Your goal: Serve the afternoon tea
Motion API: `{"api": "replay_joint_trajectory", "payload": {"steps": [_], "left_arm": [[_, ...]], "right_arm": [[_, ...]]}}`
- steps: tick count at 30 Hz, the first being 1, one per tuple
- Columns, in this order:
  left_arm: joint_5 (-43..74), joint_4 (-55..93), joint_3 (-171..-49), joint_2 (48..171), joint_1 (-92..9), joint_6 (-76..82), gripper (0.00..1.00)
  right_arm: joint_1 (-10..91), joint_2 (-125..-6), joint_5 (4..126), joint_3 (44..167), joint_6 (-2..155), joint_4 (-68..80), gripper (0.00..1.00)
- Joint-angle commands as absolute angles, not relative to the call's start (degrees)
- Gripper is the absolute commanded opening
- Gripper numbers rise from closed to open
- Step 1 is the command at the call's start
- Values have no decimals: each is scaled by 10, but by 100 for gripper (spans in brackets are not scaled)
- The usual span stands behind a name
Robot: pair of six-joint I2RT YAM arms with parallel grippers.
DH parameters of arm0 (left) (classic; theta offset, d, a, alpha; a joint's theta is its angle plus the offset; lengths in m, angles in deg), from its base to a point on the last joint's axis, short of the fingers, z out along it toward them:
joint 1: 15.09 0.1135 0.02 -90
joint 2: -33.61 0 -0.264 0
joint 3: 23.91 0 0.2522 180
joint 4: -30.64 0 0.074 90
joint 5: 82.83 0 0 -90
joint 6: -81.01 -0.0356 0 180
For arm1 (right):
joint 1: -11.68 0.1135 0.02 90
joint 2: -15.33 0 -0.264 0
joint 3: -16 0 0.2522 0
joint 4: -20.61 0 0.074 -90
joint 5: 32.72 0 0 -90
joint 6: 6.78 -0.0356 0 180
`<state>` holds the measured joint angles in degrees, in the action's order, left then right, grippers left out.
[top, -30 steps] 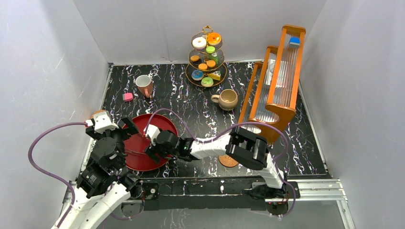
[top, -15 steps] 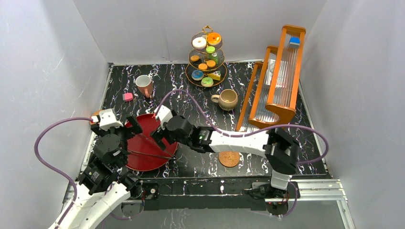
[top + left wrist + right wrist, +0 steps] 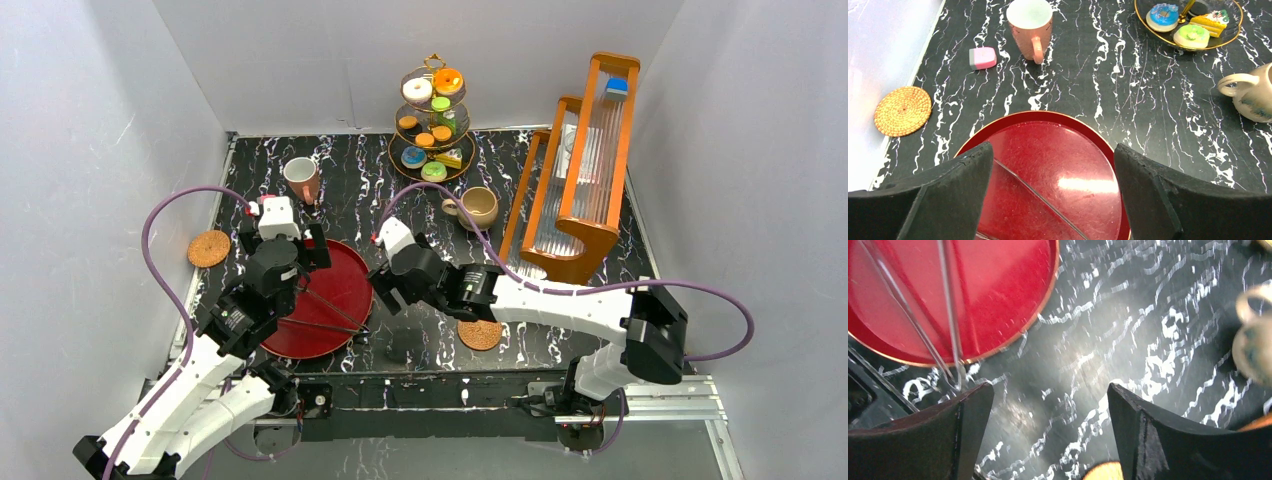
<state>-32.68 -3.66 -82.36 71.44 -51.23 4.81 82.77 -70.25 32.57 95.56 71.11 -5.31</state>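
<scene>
Looking down from the top view: gold stand (image 3: 433,120) with toy pastries (image 3: 432,140) sits at the far edge of the counter (image 3: 350,170). Pink mug (image 3: 301,178) is far left, beige mug (image 3: 478,207) just in front of the stand. One coaster (image 3: 209,248) lies by the left wall, the second coaster (image 3: 480,334) at the near edge, partly under the right arm. Red tray (image 3: 345,275) is near left, tongs (image 3: 335,310) lying on it. Wooden rack (image 3: 580,170) stands on the right. Left jaws are above the tray's far part, right jaws just right of the tray.

Left wrist: jaws spread wide, gripping nothing, tray below them. A pink eraser (image 3: 983,58) lies loose on the counter between coaster and pink mug.

Right wrist: jaws wide apart, empty, over bare counter beside the tray rim. The tongs' joined end pokes past the rim. Beige mug is a blur at the right edge.
</scene>
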Motion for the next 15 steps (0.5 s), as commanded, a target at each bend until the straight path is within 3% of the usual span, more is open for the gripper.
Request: {"api": "replay_joint_trajectory", "payload": {"steps": [1,5,8,15], "left_arm": [[-323,11,-844,716,-515,35,88],[-316,26,-828,710,-515,34,89],[-317,17,-817,705,-515,35,89],[-333,22,-798,676,-515,20,90]], "right_arm": [[807,-657,298,910,667,-124,87],[758,-623,317,852,637,-150,51],[712,-613,334,820,622,-160,32],[657,-625,379,802,596,-192,0]]}}
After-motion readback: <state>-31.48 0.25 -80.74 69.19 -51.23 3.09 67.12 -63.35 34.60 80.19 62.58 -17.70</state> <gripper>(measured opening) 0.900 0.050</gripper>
